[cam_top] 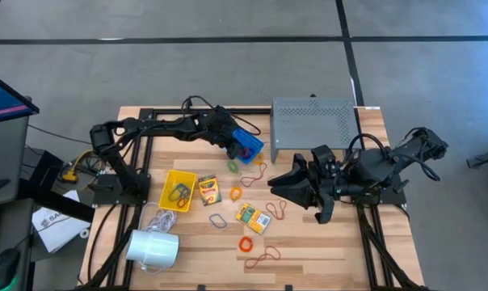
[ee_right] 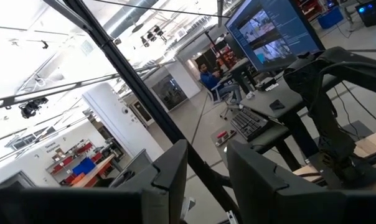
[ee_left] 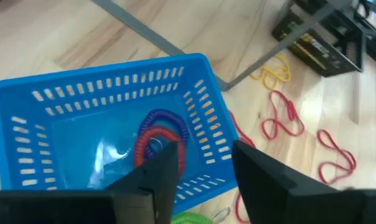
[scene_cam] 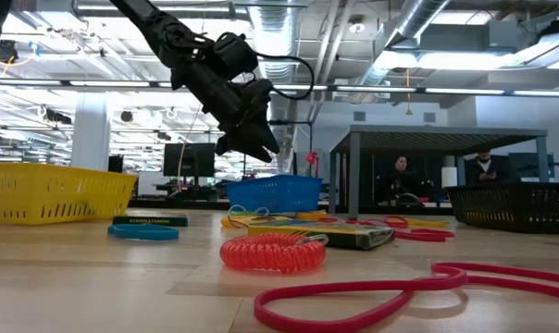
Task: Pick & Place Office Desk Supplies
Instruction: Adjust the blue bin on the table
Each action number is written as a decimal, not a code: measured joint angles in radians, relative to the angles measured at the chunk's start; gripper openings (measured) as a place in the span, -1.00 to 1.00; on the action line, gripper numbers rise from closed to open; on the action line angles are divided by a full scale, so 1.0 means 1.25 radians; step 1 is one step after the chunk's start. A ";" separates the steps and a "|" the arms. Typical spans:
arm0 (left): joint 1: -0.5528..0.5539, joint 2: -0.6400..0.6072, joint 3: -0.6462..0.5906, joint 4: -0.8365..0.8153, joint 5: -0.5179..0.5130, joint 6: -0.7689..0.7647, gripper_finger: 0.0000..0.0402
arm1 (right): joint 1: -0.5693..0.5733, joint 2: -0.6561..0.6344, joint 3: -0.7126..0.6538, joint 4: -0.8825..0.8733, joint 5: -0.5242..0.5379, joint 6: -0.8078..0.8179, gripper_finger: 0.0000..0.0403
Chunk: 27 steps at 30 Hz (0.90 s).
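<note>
Hovering over the blue basket (ee_left: 26, 106), left gripper (ee_left: 200, 168) parted, empty; coiled bands (ee_left: 160, 137) lie inside. Right gripper (ee_right: 206, 168) parted, empty, idle at right. Crayon boxes (cam_top: 208, 189) mid-surface.

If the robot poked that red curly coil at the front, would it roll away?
Probably not far. The red curly coil lies flat on its side on the table, so it would likely slide. Its spiral loops look springy, so it may squash and flop when lifted. It looks light.
</note>
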 joint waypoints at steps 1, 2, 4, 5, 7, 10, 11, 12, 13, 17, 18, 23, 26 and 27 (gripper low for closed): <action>0.000 -0.002 0.000 -0.002 0.017 0.012 -0.25 | 0.000 0.000 0.000 0.000 0.000 0.000 -0.45; 0.000 -0.007 0.000 -0.010 0.038 0.032 -0.23 | 0.000 0.000 0.000 0.000 0.000 0.000 -0.45; -0.005 -0.013 0.001 -0.014 0.072 0.096 -0.21 | 0.000 0.000 0.000 0.000 0.000 0.000 -0.45; -0.010 -0.020 0.001 -0.035 0.080 0.131 -0.20 | 0.000 0.000 0.000 0.000 0.000 0.000 -0.45; -0.024 -0.024 0.001 -0.063 0.083 0.212 -0.21 | 0.000 0.000 0.000 0.000 0.000 0.000 -0.45; -0.042 -0.031 0.001 -0.110 0.066 0.295 -0.23 | 0.000 0.000 0.000 0.000 0.000 -0.001 -0.45; -0.051 -0.032 0.001 -0.108 0.045 0.318 -0.24 | 0.000 0.000 0.000 0.001 0.000 -0.002 -0.45; -0.059 -0.032 0.002 -0.114 0.025 0.340 -0.24 | 0.001 0.000 0.000 0.002 0.000 -0.004 -0.45; -0.066 -0.032 0.002 -0.119 0.001 0.362 -0.24 | 0.002 0.000 0.000 0.005 0.000 -0.005 -0.45; -0.102 -0.032 0.001 -0.116 -0.096 0.438 -0.22 | 0.005 0.000 0.000 0.011 0.000 -0.007 -0.45; -0.111 -0.032 0.001 -0.117 -0.126 0.458 -0.21 | 0.006 0.000 0.000 0.013 0.000 -0.007 -0.45; -0.134 -0.032 0.001 -0.114 -0.193 0.502 -0.17 | 0.015 0.000 0.000 0.013 0.013 -0.013 -0.45; -0.141 -0.032 0.001 -0.114 -0.203 0.503 -0.17 | 0.021 0.000 0.000 0.018 0.019 -0.016 -0.45; -0.141 -0.032 0.001 -0.112 -0.204 0.503 -0.17 | 0.022 0.000 0.000 0.018 0.019 -0.016 -0.45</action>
